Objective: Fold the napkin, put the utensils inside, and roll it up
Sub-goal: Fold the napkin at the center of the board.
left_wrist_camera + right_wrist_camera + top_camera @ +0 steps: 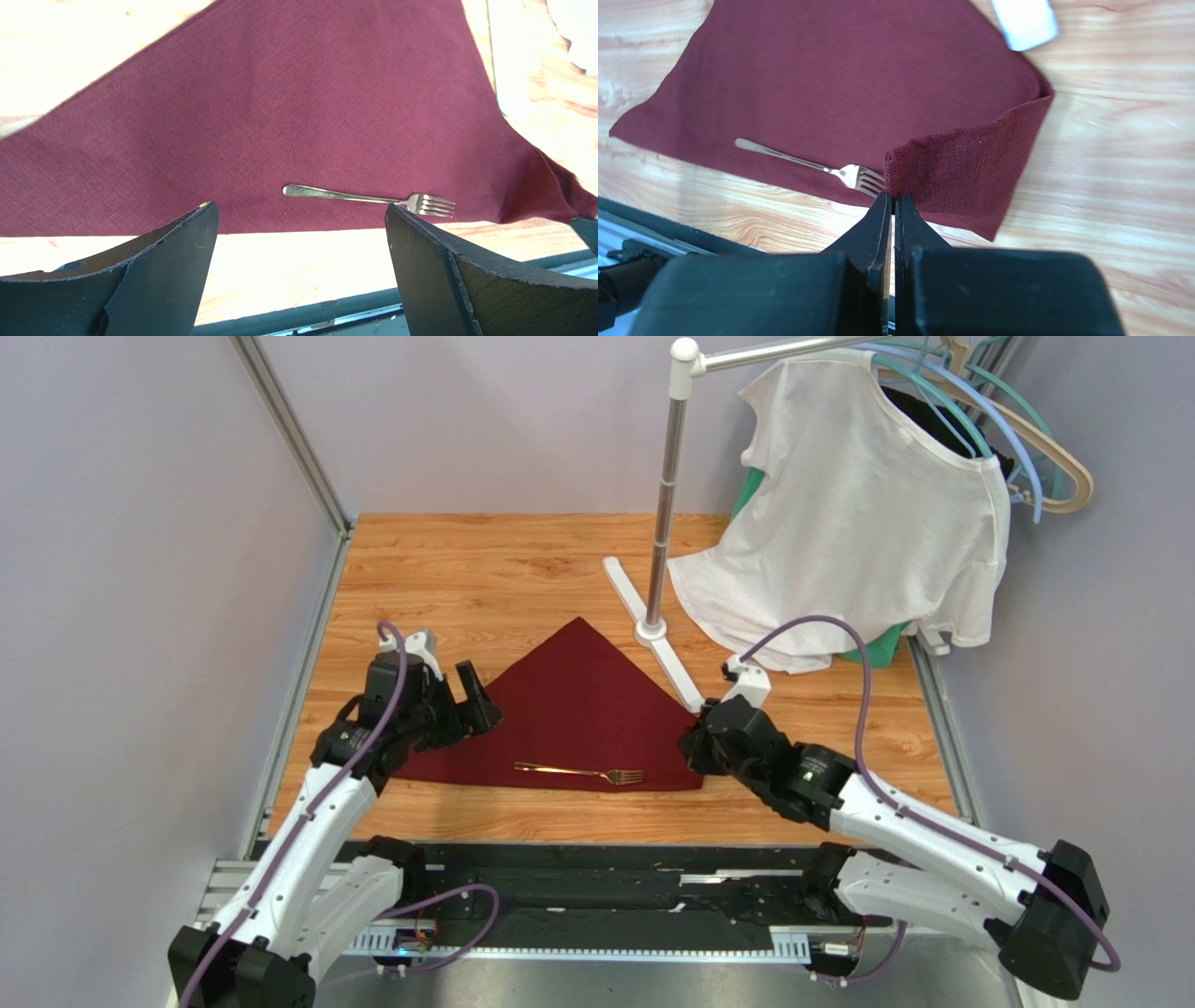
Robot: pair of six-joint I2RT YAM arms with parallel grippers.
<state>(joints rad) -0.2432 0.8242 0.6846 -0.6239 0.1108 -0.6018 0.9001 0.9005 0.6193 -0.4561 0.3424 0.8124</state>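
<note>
Napkin [843, 84] corner seems pinched between the closed right jaws.

The top view is bright and even with only soft, faint shadows, the desk [63, 42] in the left wrist view is washed out almost white at the upper left, and in the right wrist view the napkin [843, 77] looks sharp while the dark fingers [871, 238] at the bottom are blurry.

A fork [578, 773] on the napkin [582, 700] by its near edge, between left hand [298, 207] and right hand [893, 201].
</note>
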